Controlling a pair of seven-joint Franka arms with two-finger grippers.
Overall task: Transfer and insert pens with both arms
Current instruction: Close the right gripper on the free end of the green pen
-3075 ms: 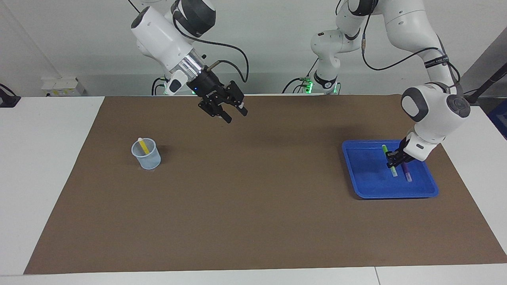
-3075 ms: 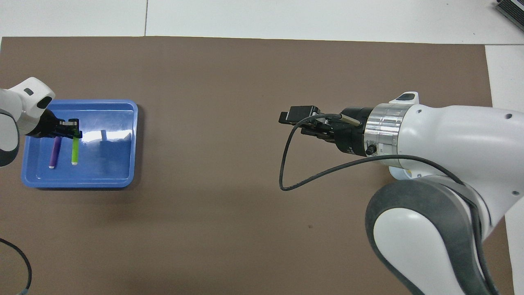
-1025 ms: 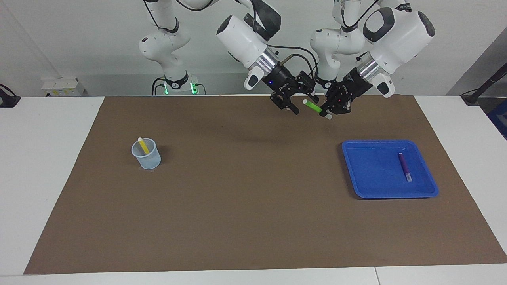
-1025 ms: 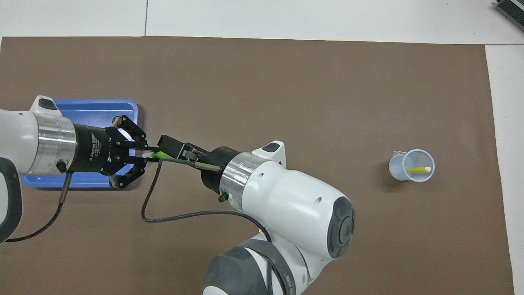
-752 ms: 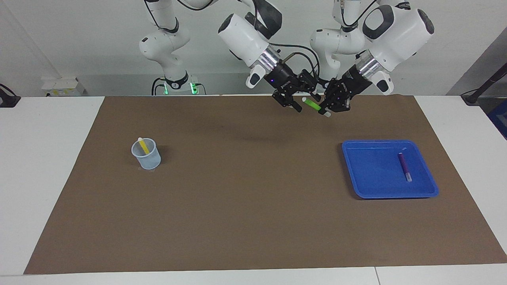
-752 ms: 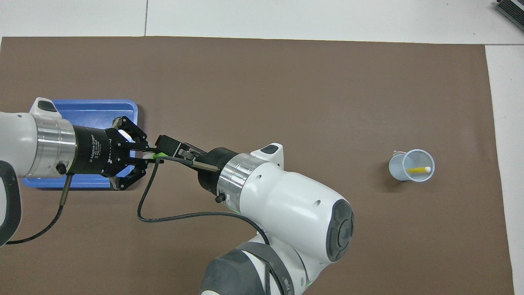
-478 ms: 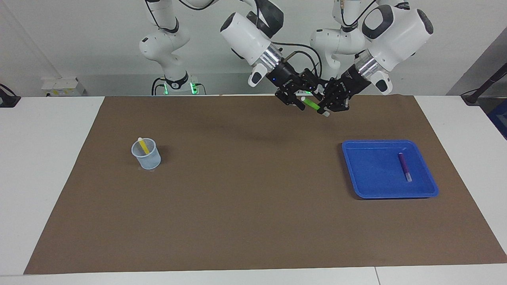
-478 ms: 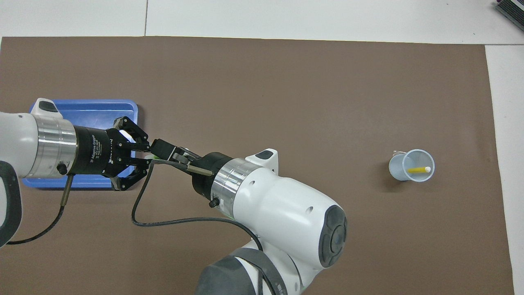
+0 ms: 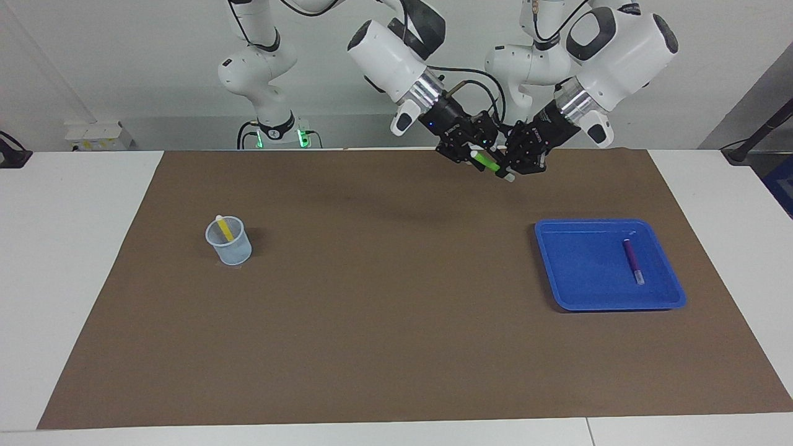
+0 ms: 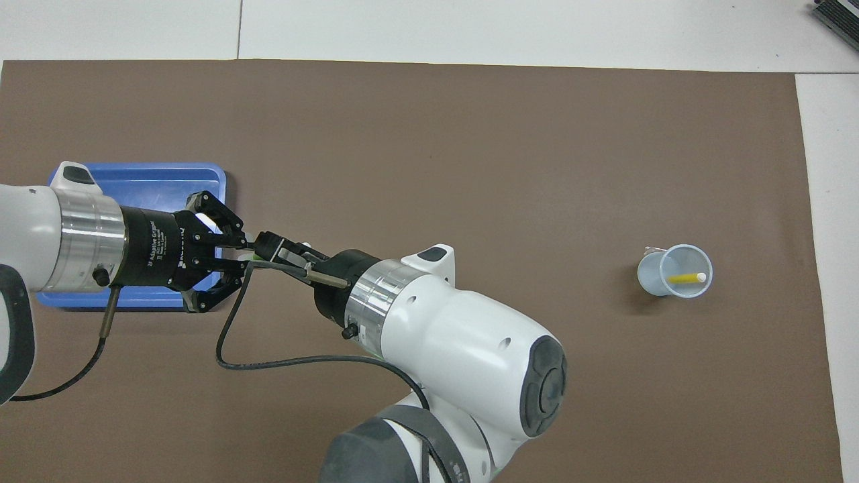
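Three pens: the green pen point(image 9: 488, 163) hangs in the air over the brown mat point(image 9: 396, 322), clenched in the left gripper point(image 9: 509, 168) — the right gripper point(image 9: 474, 155) is at its other end, whether grasping I cannot tell. The purple pen point(image 9: 632, 260) lies in one blue tray point(image 9: 570, 291); the yellow pen point(image 9: 226, 230) stands in one clear cup point(image 9: 230, 251) — both on the bench.

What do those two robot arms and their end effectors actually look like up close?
Both arms are glossy white with rounded dark grey joint caps. Each wrist ends in a ribbed silver ring, then a black end effector: left end effector, right end effector. A black cable loops from each wrist. Small white lettering marks the left end effector's body.
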